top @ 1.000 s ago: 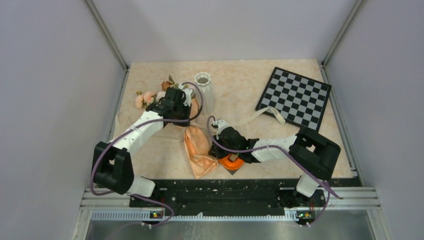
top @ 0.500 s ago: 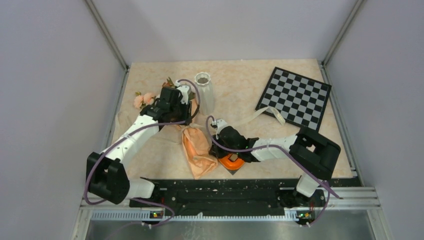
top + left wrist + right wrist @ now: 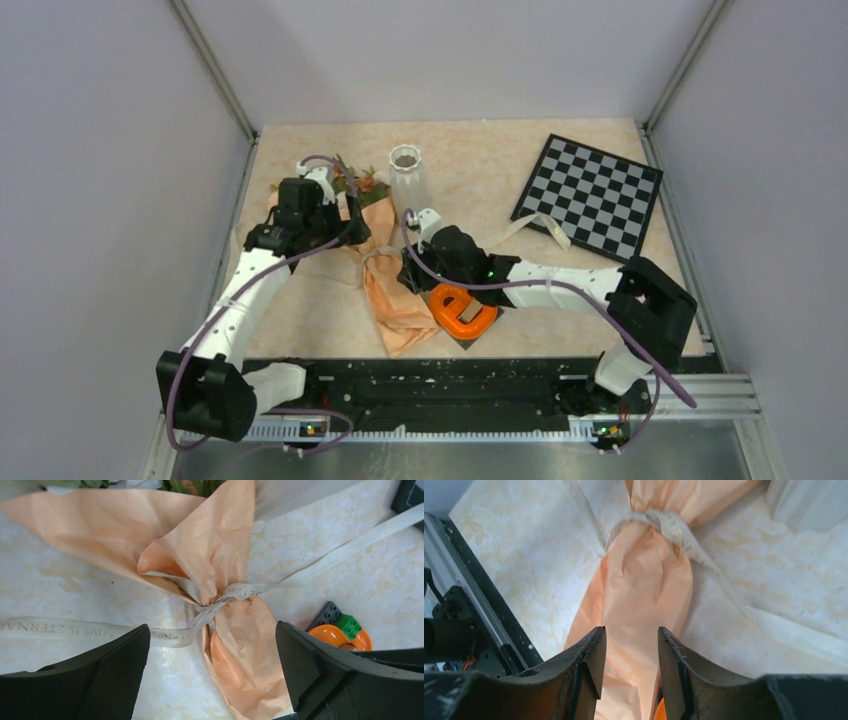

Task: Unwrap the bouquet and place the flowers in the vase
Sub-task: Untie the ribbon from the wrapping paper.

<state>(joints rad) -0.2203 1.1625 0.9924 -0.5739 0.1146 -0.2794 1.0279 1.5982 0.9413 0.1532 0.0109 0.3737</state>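
**A:** What's the setting?

**B:** Grey walls around a pale marbled table. A chessboard lies at the far right, clear of the work.

**A:** And the bouquet?

**B:** The bouquet lies flat left of centre, with its paper tail toward the near edge. The flowers poke out at the far end, just left of the upright vase. That should make a short carry once they're free.

**A:** Tied?

**B:** Yes. The ribbon is knotted round the waist, its ends trailing left and right.

**A:** The arms?

**B:** The left gripper hangs over that knot, spread wide and holding nothing. The right gripper is over the paper tail with its fingers apart. Whether they brush the paper, I can't tell. An orange ring lies just right of the tail.
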